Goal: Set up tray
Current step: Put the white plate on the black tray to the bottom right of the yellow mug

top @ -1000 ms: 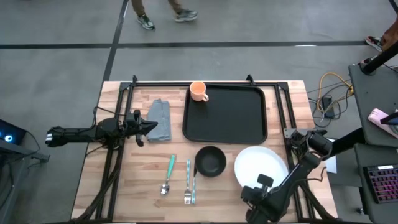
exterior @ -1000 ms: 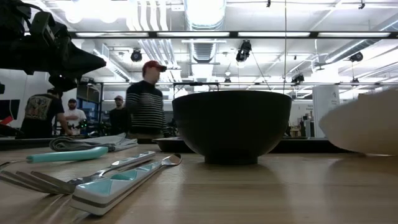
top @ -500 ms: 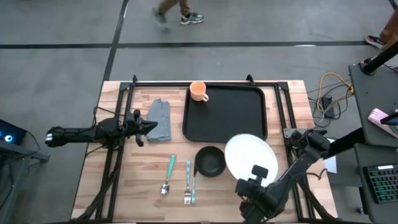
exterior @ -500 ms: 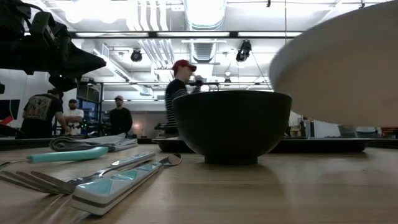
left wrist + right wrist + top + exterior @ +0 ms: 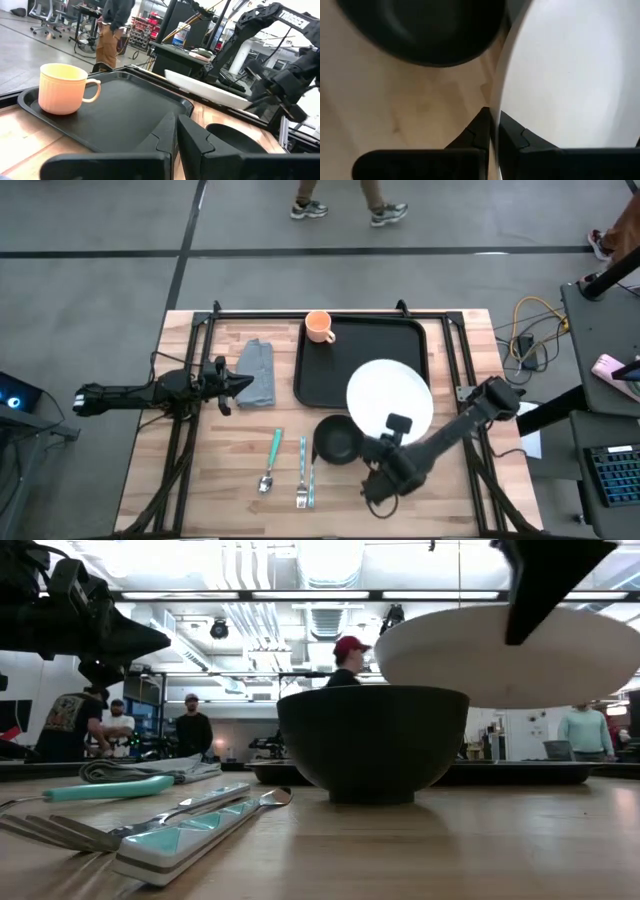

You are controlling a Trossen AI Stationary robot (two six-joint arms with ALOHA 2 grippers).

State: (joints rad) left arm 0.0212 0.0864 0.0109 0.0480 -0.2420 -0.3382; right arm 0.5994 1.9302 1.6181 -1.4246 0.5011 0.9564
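Tray [image 5: 345, 370]'s near edge lies under the plate [image 5: 390, 397] pinched by the right tool [image 5: 392, 427].

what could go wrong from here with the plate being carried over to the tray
1. The right hand pinches the white plate only at its rim, so the plate could tip or slip as it moves.
2. The plate hangs above the black bowl and close beside it; a low swing might knock the bowl.
3. The orange mug sits in a corner of the tray; overshooting could bump it.

The left hand waits by the grey cloth.
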